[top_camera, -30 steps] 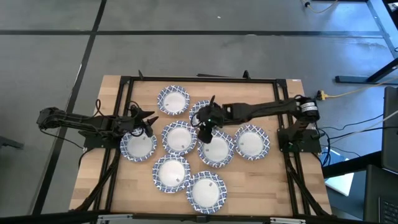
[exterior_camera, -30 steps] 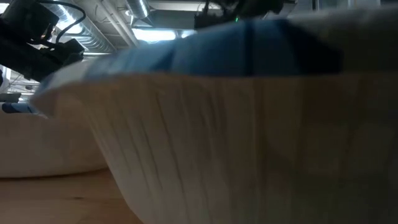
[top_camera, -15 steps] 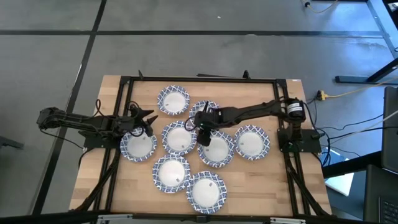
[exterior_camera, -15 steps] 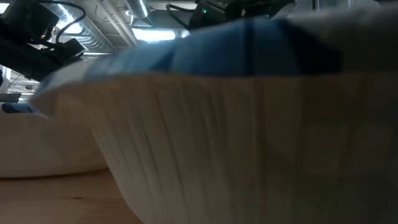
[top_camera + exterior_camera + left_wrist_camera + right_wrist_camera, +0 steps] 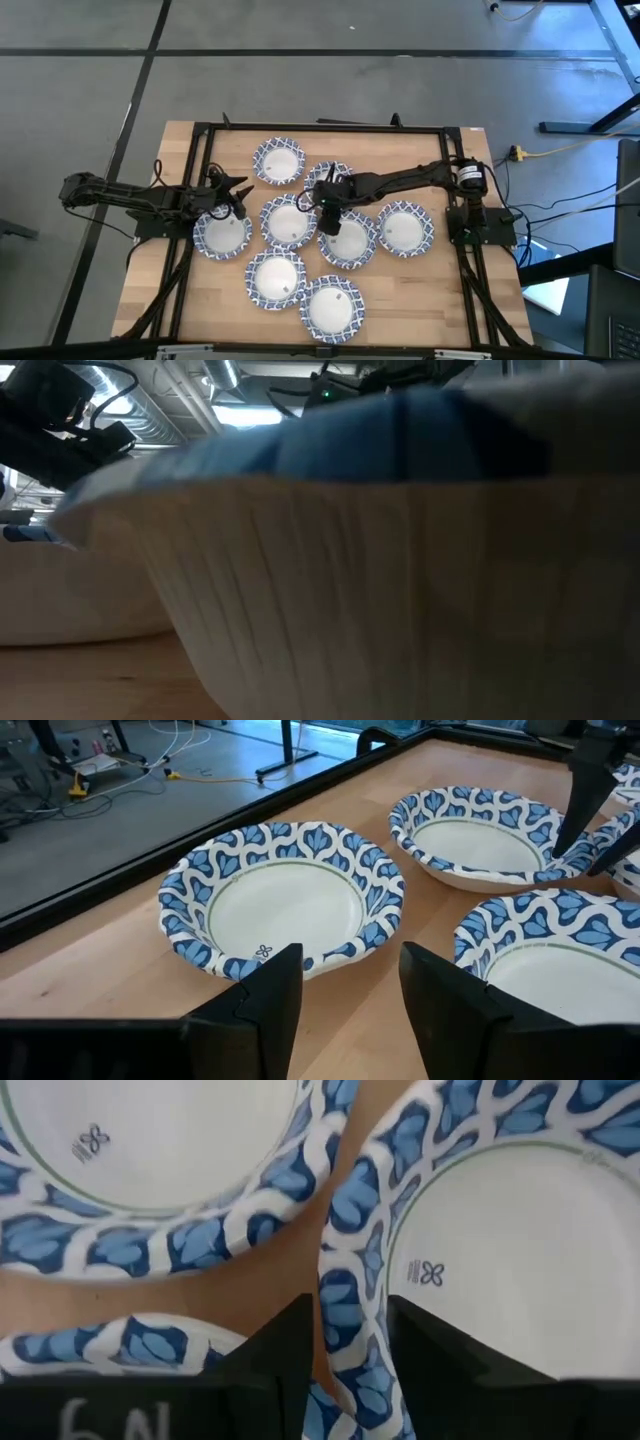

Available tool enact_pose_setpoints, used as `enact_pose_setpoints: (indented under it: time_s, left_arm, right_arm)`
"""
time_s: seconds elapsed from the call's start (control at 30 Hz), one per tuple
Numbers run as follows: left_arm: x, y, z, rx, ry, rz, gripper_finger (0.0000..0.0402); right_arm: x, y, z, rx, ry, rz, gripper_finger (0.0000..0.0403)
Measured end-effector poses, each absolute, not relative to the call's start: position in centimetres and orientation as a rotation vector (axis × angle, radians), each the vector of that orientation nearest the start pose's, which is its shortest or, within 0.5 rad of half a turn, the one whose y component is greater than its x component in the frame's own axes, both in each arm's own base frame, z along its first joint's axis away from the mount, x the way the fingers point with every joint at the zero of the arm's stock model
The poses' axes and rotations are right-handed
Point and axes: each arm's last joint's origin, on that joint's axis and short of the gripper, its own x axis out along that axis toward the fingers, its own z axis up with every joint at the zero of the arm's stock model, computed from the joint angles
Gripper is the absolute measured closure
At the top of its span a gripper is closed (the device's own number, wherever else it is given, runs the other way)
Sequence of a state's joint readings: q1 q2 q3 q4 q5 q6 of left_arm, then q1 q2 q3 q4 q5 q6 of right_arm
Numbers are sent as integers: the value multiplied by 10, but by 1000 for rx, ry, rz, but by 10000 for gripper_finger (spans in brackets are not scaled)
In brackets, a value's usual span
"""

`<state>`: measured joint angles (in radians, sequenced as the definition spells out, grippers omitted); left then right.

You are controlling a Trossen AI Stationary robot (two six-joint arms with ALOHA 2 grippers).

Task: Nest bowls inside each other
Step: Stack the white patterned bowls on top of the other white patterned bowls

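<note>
Several bowls, white inside with blue-and-white rims, rest on their bases close together on the wooden table (image 5: 170, 300). My right gripper (image 5: 327, 212) points down among the middle bowls. It is open, and its fingers stand on either side of the near rim of the bowl on the far side, one inside and one outside. My left gripper (image 5: 240, 197) is open and empty at the left, above the table between the left bowl (image 5: 222, 234) and the far-left bowl (image 5: 285, 900).
Bowls crowd my right gripper on all sides: one on the far side (image 5: 328, 176), one to the left (image 5: 288, 221), one to the right (image 5: 404, 228). Two more sit near the front edge (image 5: 275, 278) (image 5: 332, 308). The nearest bowl's wall (image 5: 380, 580) fills the low view.
My right gripper has gone down toward the table, and its arm has moved with it. It has then held over the far-side bowl's rim. The bowls have kept their places.
</note>
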<state>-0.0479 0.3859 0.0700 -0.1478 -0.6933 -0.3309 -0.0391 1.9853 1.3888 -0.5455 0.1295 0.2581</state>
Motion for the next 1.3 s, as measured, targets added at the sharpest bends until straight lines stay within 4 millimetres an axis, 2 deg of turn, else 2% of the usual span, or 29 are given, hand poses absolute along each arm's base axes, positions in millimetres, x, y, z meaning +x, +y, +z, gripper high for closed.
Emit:
enact_pose_setpoints:
  time_s: [0.4,0.77,0.9,1.1,1.3]
  left_arm:
    - [108,13,144,-144,329,697,239]
    - [108,13,144,-143,329,697,239]
    - [108,13,144,-143,329,697,239]
    - [108,13,144,-143,329,697,239]
    - [108,13,144,-142,329,697,239]
  right_arm:
    - [403,-24,167,206,1118,-322,326]
    - [403,-29,170,205,1123,-337,395]
    - [407,-32,187,177,1135,-347,392]
    - [414,-36,224,111,1149,-353,397]
    - [415,-28,263,86,1161,-328,392]
